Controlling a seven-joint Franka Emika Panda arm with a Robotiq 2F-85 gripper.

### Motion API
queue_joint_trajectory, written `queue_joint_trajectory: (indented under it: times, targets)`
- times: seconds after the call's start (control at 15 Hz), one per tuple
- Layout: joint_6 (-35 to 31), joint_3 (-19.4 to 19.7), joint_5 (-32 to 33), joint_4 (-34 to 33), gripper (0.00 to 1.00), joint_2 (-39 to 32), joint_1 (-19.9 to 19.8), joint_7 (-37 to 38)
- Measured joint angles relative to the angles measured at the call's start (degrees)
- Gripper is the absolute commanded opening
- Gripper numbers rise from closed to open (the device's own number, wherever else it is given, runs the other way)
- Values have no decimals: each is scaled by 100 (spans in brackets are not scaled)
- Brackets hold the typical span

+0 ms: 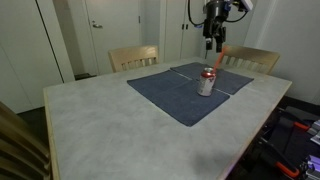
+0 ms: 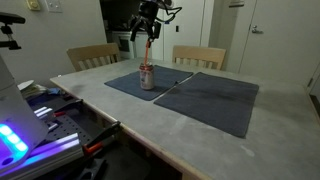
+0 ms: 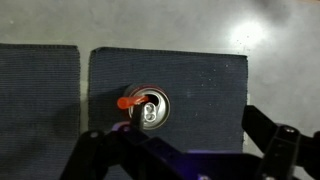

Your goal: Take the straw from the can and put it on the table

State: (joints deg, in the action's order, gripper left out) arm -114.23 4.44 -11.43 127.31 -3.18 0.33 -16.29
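The can (image 1: 207, 83) stands upright on a dark blue-grey mat (image 1: 170, 95) on the table (image 1: 110, 125); it shows in both exterior views (image 2: 147, 77). The thin red-orange straw (image 1: 217, 58) sticks up out of the can, leaning a little (image 2: 149, 52). My gripper (image 1: 213, 40) hangs above the can, near the straw's top end (image 2: 147, 35). In the wrist view I look straight down on the can top (image 3: 150, 110), with the straw's end (image 3: 130, 100) at its left. The gripper (image 3: 185, 150) is open, its fingers wide apart and empty.
A second dark mat (image 2: 215, 100) lies beside the one under the can. Two wooden chairs (image 1: 133, 57) (image 1: 252, 60) stand at the table's far side. Equipment with cables (image 2: 50, 110) sits beside the table. Bare speckled tabletop (image 2: 120, 125) surrounds the mats.
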Motion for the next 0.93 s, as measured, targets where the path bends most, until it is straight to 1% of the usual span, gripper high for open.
queue_joint_trajectory:
  times: [0.27,0.6,0.93]
  targets:
    - [-6,0,-177,0,100,2,-10,-97]
    - [-170,0,-415,21,100,19,-98,-144]
    - [-295,29,-366,93,100,50,-206,-82]
